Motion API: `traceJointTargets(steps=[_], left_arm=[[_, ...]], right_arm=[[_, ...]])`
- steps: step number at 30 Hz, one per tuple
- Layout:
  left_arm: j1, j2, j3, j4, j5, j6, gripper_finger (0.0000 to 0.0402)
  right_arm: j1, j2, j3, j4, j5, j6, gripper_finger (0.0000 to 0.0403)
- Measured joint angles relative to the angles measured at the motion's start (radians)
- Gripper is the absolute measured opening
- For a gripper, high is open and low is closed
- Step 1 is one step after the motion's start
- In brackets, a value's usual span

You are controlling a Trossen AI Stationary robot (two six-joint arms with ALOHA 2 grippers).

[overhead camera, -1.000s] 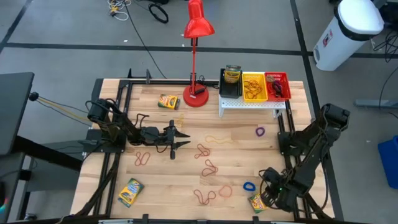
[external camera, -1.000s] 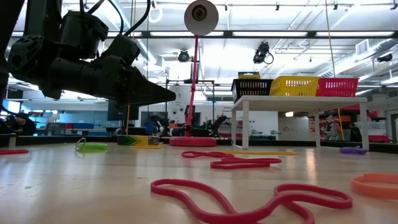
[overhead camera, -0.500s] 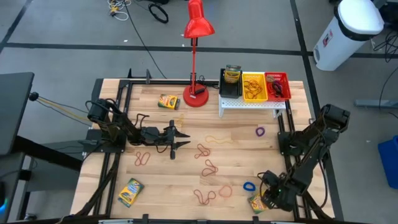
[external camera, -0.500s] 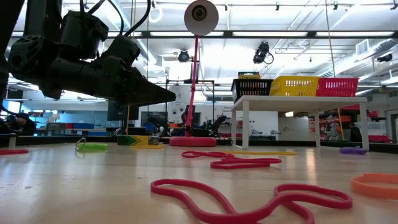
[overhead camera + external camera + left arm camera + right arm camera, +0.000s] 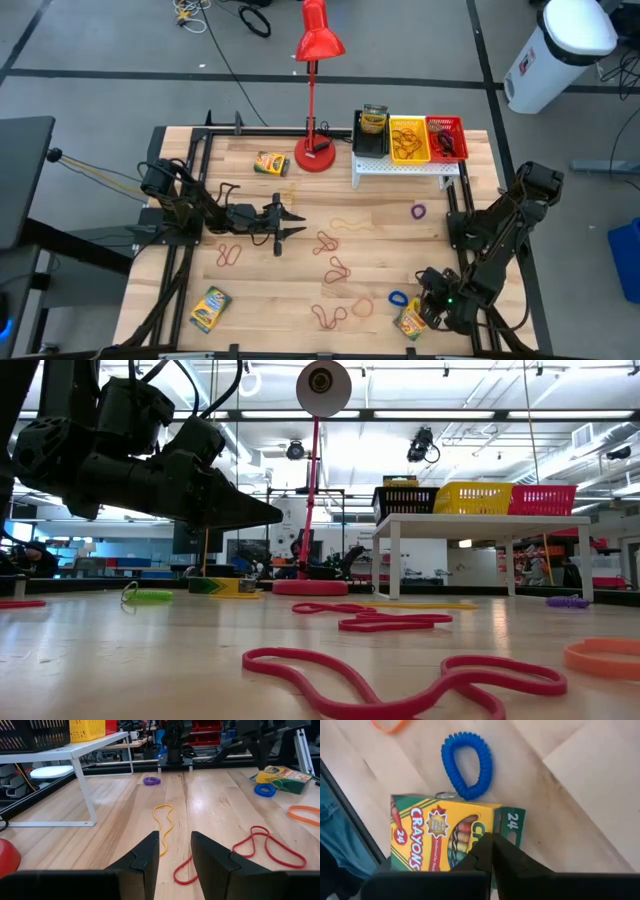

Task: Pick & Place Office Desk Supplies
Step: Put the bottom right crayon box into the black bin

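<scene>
A yellow-and-green crayon box lies flat at the table's near right, with a blue coiled loop against its far side. My right gripper is shut and points steeply down over the box's green end. My left gripper hangs open and level above the table's left middle, with nothing between its fingers. Red, yellow and orange rubber bands lie loose on the wood in front of it. Two more crayon boxes lie at the near left and far left. My right gripper's shut fingertips stand over the crayon box's green end flap, coming from above at a slant. Whether they touch the box I cannot tell. The box lies flat on the table, label side up.
A white shelf at the far right carries a black bin, a yellow bin and a red bin. The red lamp's base stands left of it. A purple loop lies near the shelf. The table's near edge runs close behind the right gripper.
My right arm's wrist has tipped a little further down over the crayon box at the near right. My left arm has kept still.
</scene>
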Motion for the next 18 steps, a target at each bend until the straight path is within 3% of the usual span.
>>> traceJointTargets(steps=[7, 12, 18], left_arm=[[0.0, 0.0, 0.0, -0.001, 0.0, 0.0, 0.0119], [0.0, 0.0, 0.0, -0.002, 0.0, 0.0, 0.0119], [0.0, 0.0, 0.0, -0.008, 0.0, 0.0, 0.0119]], right_arm=[[-0.008, -0.012, 0.011, -0.006, 0.031, -0.043, 0.0006], [-0.035, -0.012, 0.059, -0.058, -0.046, -0.036, 0.0008], [-0.04, -0.001, 0.071, -0.05, -0.107, 0.007, 0.0101]])
